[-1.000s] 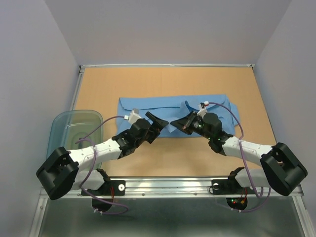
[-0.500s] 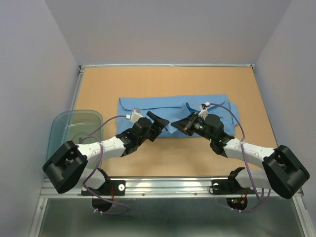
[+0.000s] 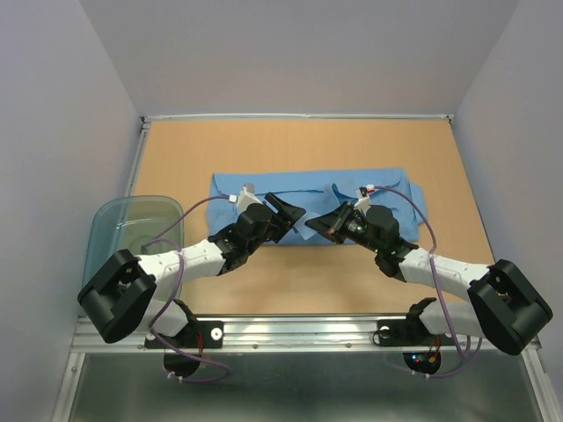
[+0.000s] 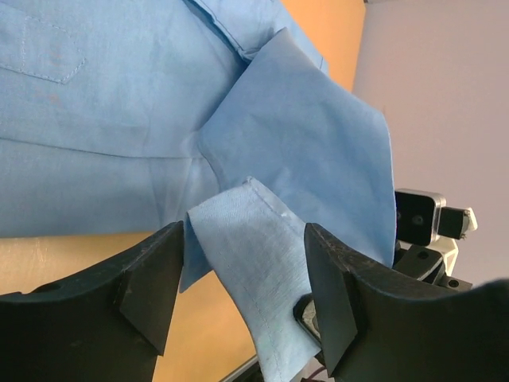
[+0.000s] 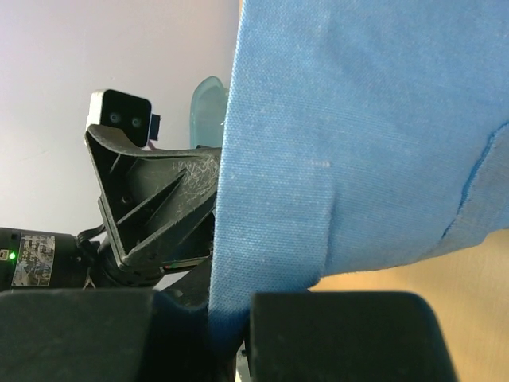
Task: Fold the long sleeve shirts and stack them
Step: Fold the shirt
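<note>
The long sleeve shirt [image 3: 264, 186] is light blue and lies as a wide folded band across the middle of the table [image 3: 220, 145]. My right gripper [image 3: 331, 221] is shut on the sleeve end [image 5: 270, 199] and holds it raised off the table at the band's near edge. The cloth is pinched between its fingers [image 5: 231, 322]. My left gripper [image 3: 291, 211] faces it from the left, open. In the left wrist view that same sleeve end [image 4: 262, 263] hangs between its spread fingers [image 4: 245, 239], close to the left finger [image 4: 155, 274]. The flat shirt body [image 4: 119, 103] lies beyond.
A clear bluish plastic tub [image 3: 132, 230] stands at the table's left near edge, beside the left arm. Bare wood shows in front of and behind the shirt. White walls close in the far side, left and right.
My left gripper has moved right until its fingers straddle the raised sleeve end, and its jaws have narrowed somewhat. The right gripper has kept its hold almost in place.
</note>
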